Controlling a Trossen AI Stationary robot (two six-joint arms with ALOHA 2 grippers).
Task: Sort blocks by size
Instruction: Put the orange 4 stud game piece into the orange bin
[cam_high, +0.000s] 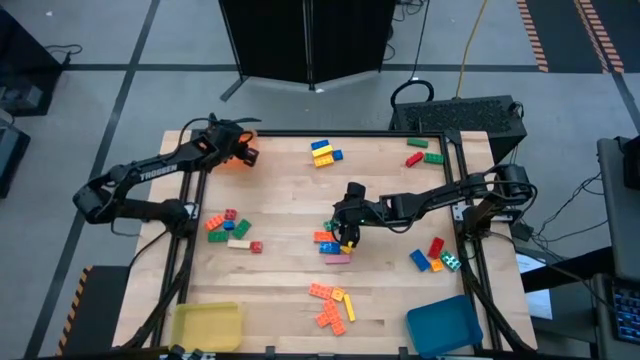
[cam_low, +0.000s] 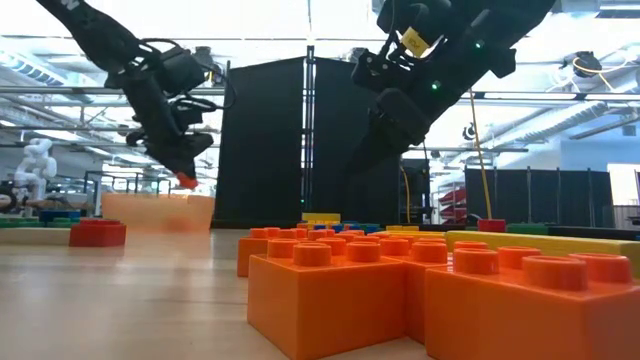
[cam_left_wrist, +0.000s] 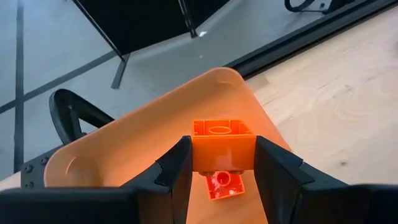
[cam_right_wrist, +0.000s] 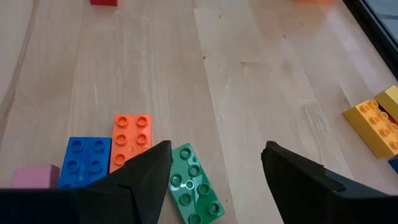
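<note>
Wooden table (cam_high: 290, 200), left pincer (cam_left_wrist: 224, 163) grasping orange block (cam_left_wrist: 222, 144) over corner orange tray (cam_left_wrist: 149, 149), right pincer (cam_right_wrist: 214, 165) released mid-table.

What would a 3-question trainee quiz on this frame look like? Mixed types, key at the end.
1. True or false: the left pincer is shut on an orange block above the orange tray.
2. Multiple choice: the right pincer is
A. shut on a blue block
B. open, holding nothing, over the mid-table block cluster
C. parked off the table
3. Short answer: which two trays sit at the table's near edge in the high view, and on which sides?

Key:
1. True.
2. B; a green block lies on the wood by one of its fingers.
3. The yellow tray on the left, the blue tray on the right.
</note>
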